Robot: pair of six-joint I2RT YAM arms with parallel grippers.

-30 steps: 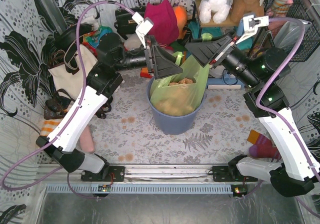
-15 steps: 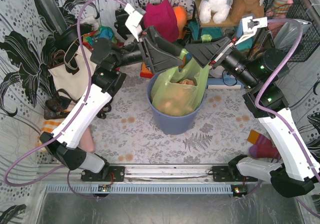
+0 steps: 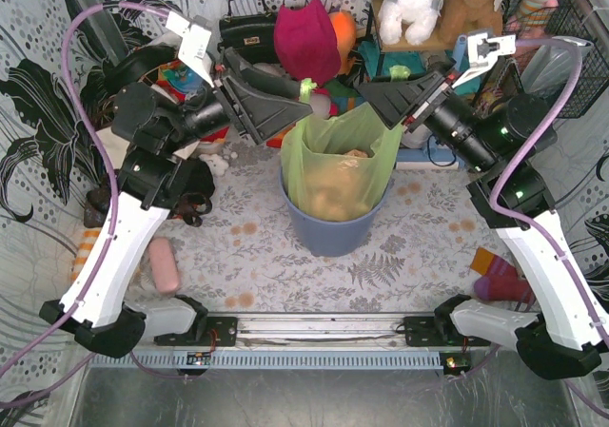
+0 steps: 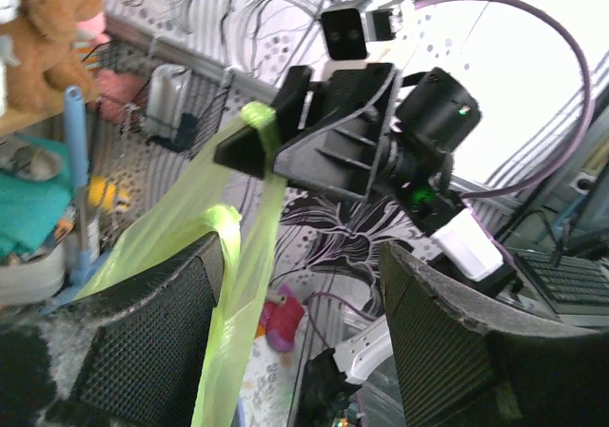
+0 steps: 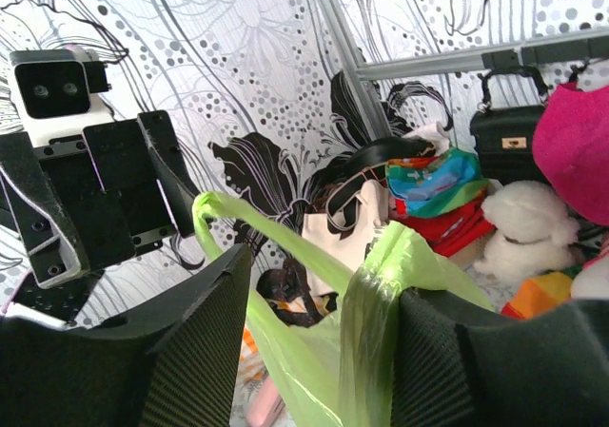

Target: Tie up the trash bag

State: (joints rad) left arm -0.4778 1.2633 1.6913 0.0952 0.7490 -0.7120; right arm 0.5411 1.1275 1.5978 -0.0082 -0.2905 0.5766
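Surface: a table (image 3: 238, 246) under grey leaf-print cloth with brownish spots; a blue-grey bin (image 3: 333, 237) stands at the frame's centre.
Room: black-and-white floral walls (image 3: 38, 113); plush toys (image 3: 416, 4) and a cream tote bag (image 3: 128, 146) crowd the top and left edges.
Trash bag (image 3: 338, 161): sits in the bin with brown paper showing through it, its two handles stretched up and apart.
Left gripper (image 3: 303, 111): just up-left of the bag's mouth, jaws spread, one handle looped over a finger and not pinched.
Right gripper (image 3: 373, 99): just up-right of the mouth, jaws apart, the other handle bunched against one finger.
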